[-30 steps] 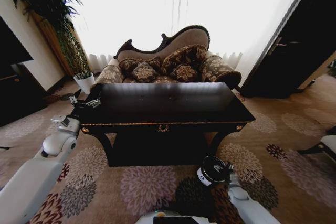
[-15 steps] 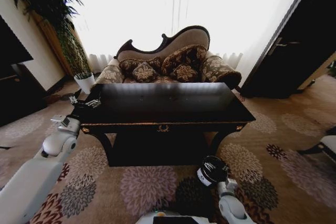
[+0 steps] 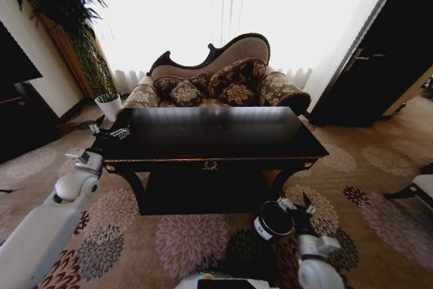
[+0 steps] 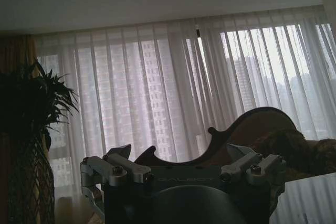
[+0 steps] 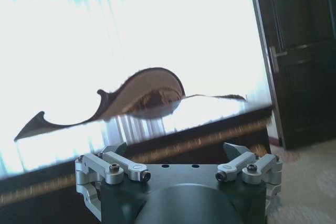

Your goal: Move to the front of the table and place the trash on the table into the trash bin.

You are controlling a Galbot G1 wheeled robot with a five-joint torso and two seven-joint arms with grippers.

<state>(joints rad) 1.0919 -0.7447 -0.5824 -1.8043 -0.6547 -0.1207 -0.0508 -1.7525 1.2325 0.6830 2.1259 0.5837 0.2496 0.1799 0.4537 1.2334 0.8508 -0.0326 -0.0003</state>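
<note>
low at the front right, the right gripper (image 3: pixel 295 202) hangs just beside the trash bin (image 3: pixel 273 220), on the bin's right side above its rim; its two fingers stand spread wide with nothing between them, and the right wrist view shows the same open fork (image 5: pixel 178 153) facing the table's front edge; the bin, a small black bucket with a white label, sits on the flowered carpet (image 3: pixel 183 238) just in front of the table's right leg; the left gripper (image 3: pixel 108 126) is raised at the table's left end, near its far corner, fingers parted and holding nothing, and in the left wrist view (image 4: pixel 184 156) it points toward the sheer curtains (image 4: pixel 173 82) and the sofa's curved back; the table (image 3: pixel 211 141), glossy black with a gold ornament at its front centre, fills the middle of the head view, its top reflecting the bright window; i cannot make out any trash on that glare-covered top; behind the table stands the patterned sofa (image 3: pixel 216 79) with cushions; a white plant pot (image 3: pixel 108 106) stands at the far left.
</note>
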